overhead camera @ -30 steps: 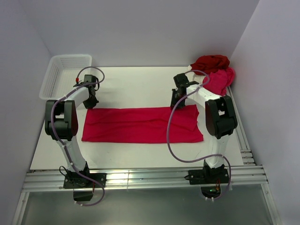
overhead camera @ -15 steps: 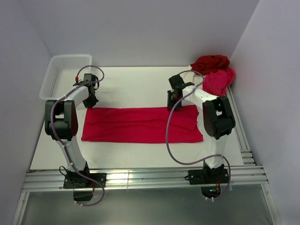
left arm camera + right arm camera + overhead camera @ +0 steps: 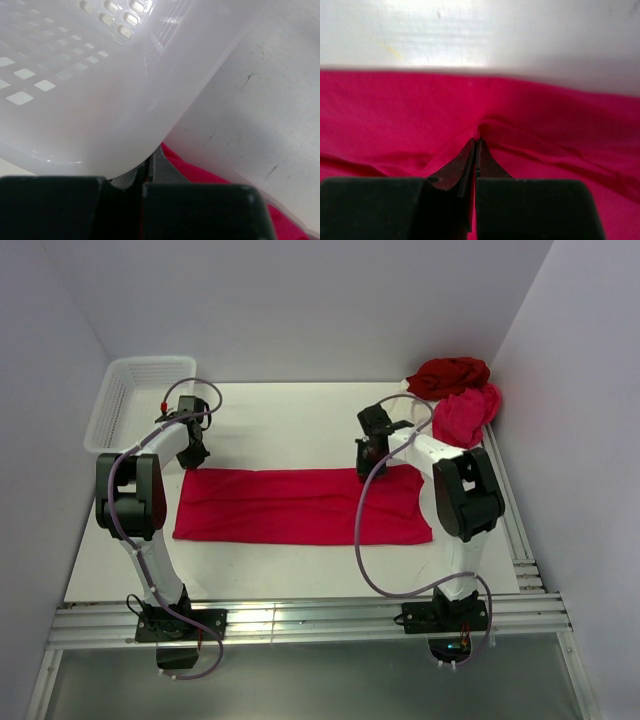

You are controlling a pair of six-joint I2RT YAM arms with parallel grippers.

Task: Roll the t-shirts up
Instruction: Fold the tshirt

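The right gripper [image 3: 476, 142] has its fingers pressed together on a small pucker of the shirt [image 3: 290, 508], pinched a little way in from the cloth's far edge. The left gripper [image 3: 151, 162] is also closed, its tips at the shirt's far-left corner with red cloth touching them. Whether any cloth sits between its fingers I cannot tell.

From both grippers the shirt spreads toward 6 o'clock, a flat strip on the table with its long axis running from 9 to 3. The left gripper holds the 9 end. The right sits well short of the 3 end, so that part looks unsupported for any lift or roll.

The basket [image 3: 105, 415] lies at 10 o'clock of the left gripper. The pile [image 3: 455, 390] of other shirts lies at 1 o'clock of the right.
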